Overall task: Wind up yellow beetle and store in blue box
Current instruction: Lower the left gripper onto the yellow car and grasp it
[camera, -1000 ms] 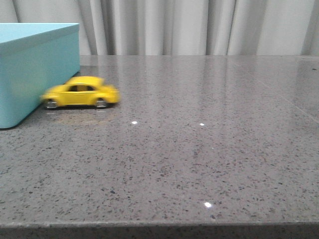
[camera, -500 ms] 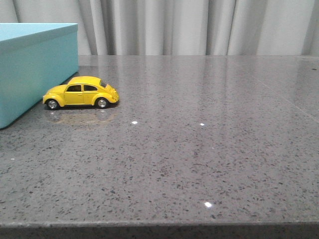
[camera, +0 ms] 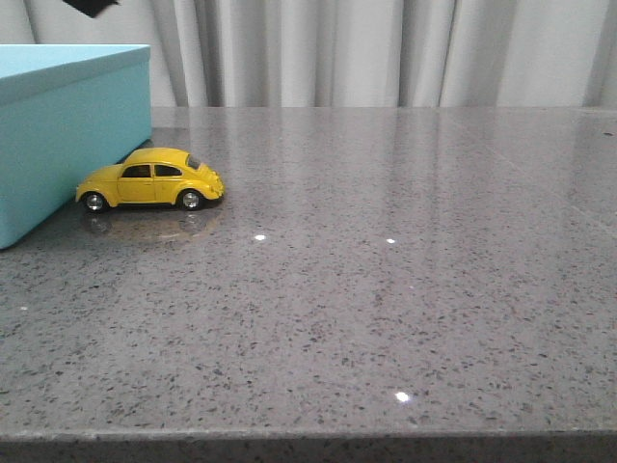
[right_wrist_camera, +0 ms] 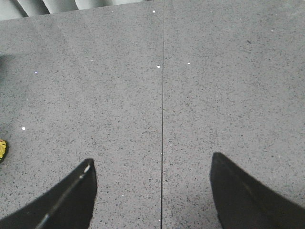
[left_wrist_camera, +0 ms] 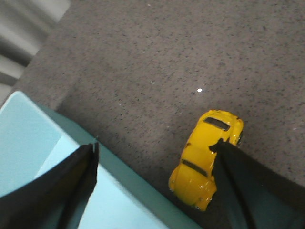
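The left gripper (left_wrist_camera: 155,148) hangs above the desk (camera: 386,289) with its two dark fingers (left_wrist_camera: 71,176) spread wide and nothing between them; one finger sits over the edge of the blue box (left_wrist_camera: 33,157) and the other overlaps the side of the yellow beetle (left_wrist_camera: 205,162) in the left wrist view, though whether it touches the car cannot be told from that angle. The right gripper (right_wrist_camera: 152,164) is also spread wide, its fingers (right_wrist_camera: 243,195) holding nothing, with only bare speckled grey desk and a thin seam line between them. In the front view the yellow beetle (camera: 150,179) stands on its four wheels on the desk, side-on, its nose at the lower corner of the blue box (camera: 67,135); whether it touches the wall is hard to tell. The box stands at the far left of the desk, and its pale inside shows in part in both views; whether anything lies in it cannot be told. A small dark piece of the left arm (camera: 92,6) shows at the top edge of the front view, above the box. Pale curtains (camera: 386,48) hang behind the desk.
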Motion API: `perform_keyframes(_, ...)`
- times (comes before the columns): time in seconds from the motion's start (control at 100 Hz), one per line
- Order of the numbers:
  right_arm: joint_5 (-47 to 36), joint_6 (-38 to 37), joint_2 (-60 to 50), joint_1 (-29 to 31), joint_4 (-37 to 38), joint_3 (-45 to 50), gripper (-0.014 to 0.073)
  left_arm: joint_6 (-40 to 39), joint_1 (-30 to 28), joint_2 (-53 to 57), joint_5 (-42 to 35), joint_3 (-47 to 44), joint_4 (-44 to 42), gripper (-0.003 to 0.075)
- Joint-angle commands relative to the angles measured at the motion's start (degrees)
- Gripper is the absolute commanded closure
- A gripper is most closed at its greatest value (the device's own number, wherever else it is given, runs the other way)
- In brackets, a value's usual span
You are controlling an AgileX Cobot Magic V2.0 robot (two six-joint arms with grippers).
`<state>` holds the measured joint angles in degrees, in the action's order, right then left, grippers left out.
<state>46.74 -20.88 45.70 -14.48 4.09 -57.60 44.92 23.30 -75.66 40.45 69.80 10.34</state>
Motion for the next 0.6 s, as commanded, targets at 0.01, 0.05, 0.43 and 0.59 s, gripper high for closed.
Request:
perform_keyframes(0.01, -4.1, 0.5, -0.4, -0.1, 0.1, -1.5, 0.0085, 0.4, 1.5, -2.0, 1.1, 5.1, 0.2, 0.0225)
perform_keyframes(0.05, -4.1, 0.5, -0.4, -0.1, 0.1, -1.5, 0.0085, 0.4, 2.0, -3.3, 2.4, 6.6, -0.2, 0.0225)
perform_keyframes(0.43, -4.1, 0.5, -0.4, -0.1, 0.1, -1.5, 0.0085, 2.8, 5.9, -15.9, 15.7, 17.7, -5.9, 0.0225)
perform_keyframes(0.59, -4.2, 0.5, -0.4, -0.1, 0.1, -1.5, 0.0085, 3.2, 7.5, -18.8, 16.8, 18.0, -9.9, 0.0225)
